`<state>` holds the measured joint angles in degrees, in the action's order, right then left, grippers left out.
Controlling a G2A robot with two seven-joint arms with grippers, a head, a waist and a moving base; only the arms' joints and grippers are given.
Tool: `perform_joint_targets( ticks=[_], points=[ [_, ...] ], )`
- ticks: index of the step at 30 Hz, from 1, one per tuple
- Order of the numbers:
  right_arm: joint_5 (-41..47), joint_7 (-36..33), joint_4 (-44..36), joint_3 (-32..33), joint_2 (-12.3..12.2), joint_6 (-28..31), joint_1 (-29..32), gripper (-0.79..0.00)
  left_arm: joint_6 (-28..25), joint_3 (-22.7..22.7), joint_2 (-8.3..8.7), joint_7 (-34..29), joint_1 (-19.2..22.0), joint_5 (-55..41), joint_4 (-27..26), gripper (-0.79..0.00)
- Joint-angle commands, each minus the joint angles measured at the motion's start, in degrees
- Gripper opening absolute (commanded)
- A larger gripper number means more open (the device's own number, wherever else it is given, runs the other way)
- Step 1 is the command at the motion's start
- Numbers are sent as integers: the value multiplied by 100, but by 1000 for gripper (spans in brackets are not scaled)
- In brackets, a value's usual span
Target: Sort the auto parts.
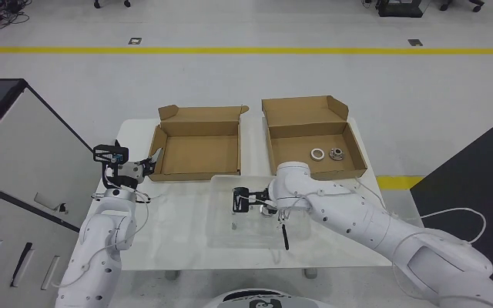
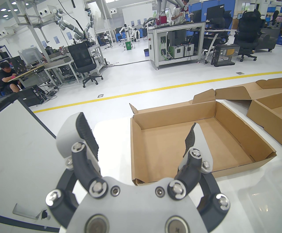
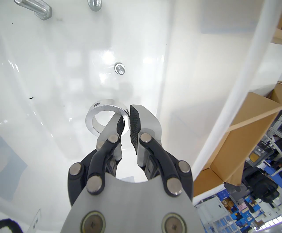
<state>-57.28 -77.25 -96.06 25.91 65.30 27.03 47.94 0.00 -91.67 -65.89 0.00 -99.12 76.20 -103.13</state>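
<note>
The metal ring (image 3: pixel 108 105) is sitting inside the clear plastic bin (image 1: pixel 219 223) at the front of the table. I am pinching its wall with my right gripper (image 3: pixel 127 114), one pad inside the bore and one outside. I cannot tell whether it is resting on the bin floor or raised off it.

Around it in the bin, a small bolt (image 3: pixel 120 68) is lying just beyond the ring, and a larger hex bolt (image 3: pixel 36 7) and another fastener (image 3: pixel 94 4) are lying farther off.

Behind the bin, the right cardboard box (image 1: pixel 271 154) is holding a white ring (image 1: pixel 316 152) and a grey metal part (image 1: pixel 336 152), side by side. The left cardboard box (image 2: pixel 187 141) is showing a bare floor. My left gripper (image 2: pixel 137 123) is hanging beside its near corner, jaws spread wide and carrying nothing.

I am judging the sort as partly done: two parts are boxed, one is in my grasp, and at least three are waiting.
</note>
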Motion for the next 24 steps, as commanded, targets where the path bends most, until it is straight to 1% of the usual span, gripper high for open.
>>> perform_joint_targets(
  ticks=[1,12,24],
  points=[
    [42,-83,-227,121,-74,-83,42,-785,0,0,0,0,0,0,0,0],
    [744,-493,-1528,968,-665,-493,346,-785,0,0,0,0,0,0,0,0],
    [732,-449,-1513,981,-666,-513,353,-785,0,0,0,0,0,0,0,0]
  ],
)
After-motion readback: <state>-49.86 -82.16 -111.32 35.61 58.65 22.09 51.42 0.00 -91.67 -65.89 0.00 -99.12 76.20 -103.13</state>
